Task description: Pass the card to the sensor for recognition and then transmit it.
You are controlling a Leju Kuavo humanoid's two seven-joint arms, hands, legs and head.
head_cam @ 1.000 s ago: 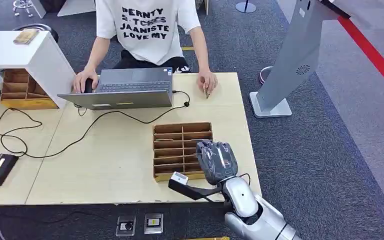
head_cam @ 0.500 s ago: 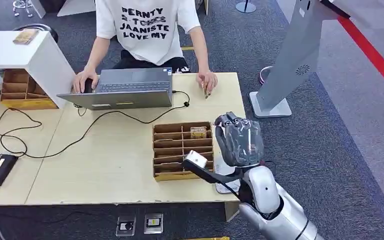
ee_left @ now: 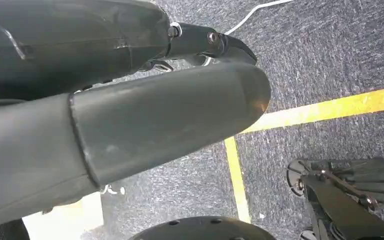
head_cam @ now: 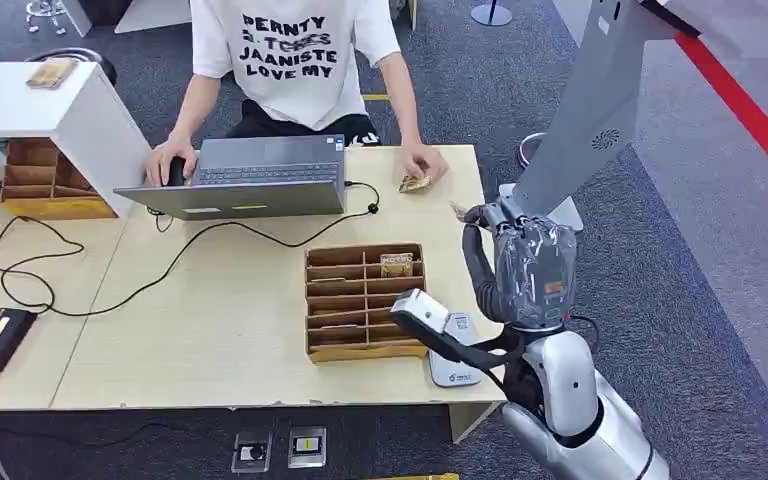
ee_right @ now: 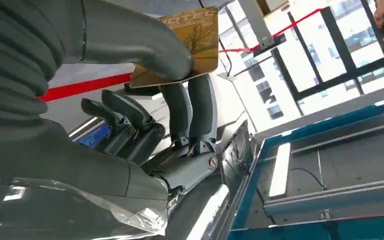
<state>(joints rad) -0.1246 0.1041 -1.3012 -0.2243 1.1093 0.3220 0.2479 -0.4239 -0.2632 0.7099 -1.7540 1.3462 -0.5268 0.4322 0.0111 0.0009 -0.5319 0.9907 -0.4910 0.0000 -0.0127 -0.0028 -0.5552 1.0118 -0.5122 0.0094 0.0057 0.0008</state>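
I see the card (ee_right: 185, 47), gold-brown with a tree print, pinched flat between thumb and fingers, raised off the surface (head_cam: 220, 330). Sensor (head_cam: 452, 350) lies flat beside the tray.

Right hand (head_cam: 532, 268), card (ee_right: 187, 44) higher, rightward

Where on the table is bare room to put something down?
Bare wood lies between the laptop cable and the table's near edge, left of the wooden organizer. The right end is crowded: organizer, grey reader, right hand holding the card.
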